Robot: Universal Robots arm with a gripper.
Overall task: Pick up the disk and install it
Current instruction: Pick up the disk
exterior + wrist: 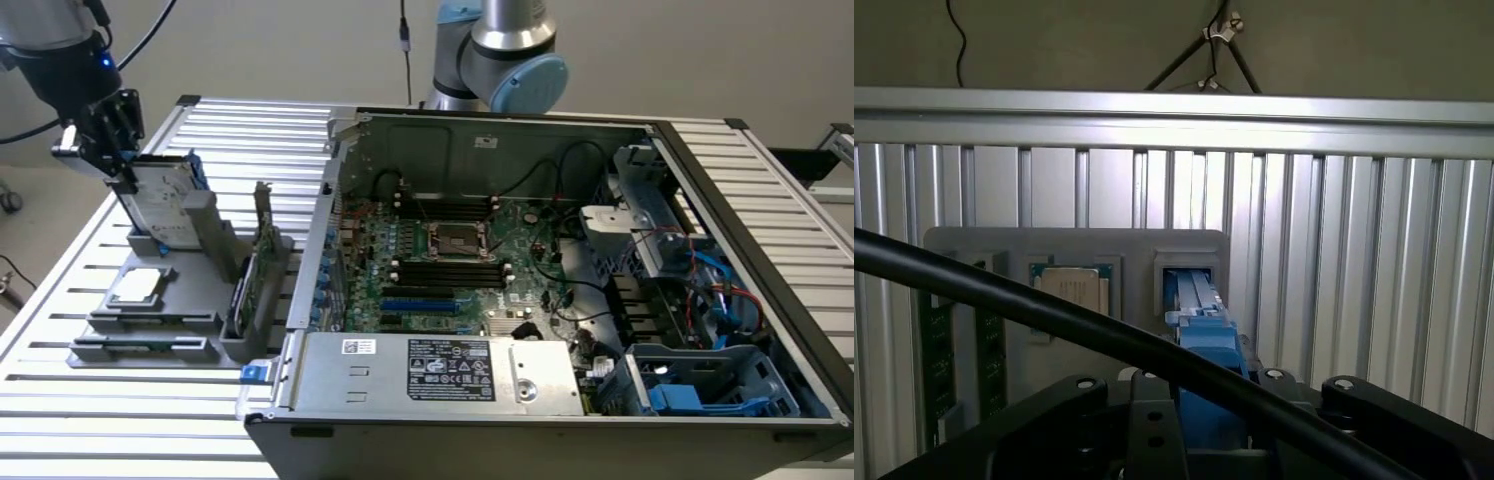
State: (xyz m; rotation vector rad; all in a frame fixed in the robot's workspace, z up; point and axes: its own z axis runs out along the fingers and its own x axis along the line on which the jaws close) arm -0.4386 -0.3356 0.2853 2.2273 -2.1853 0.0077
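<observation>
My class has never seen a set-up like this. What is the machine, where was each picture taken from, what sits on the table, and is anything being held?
The machine is a robot arm with a gripper at its end. One picture comes from a camera off to the side; the other from a camera on the arm's wrist. On the slatted metal table sit an open computer case and, at the exterior view's left, a grey stand. The stand carries a square processor chip and the disk, a hard drive with blue rails, upright in a slot. The gripper is at the disk's top edge; whether it grips yet cannot be told.
</observation>
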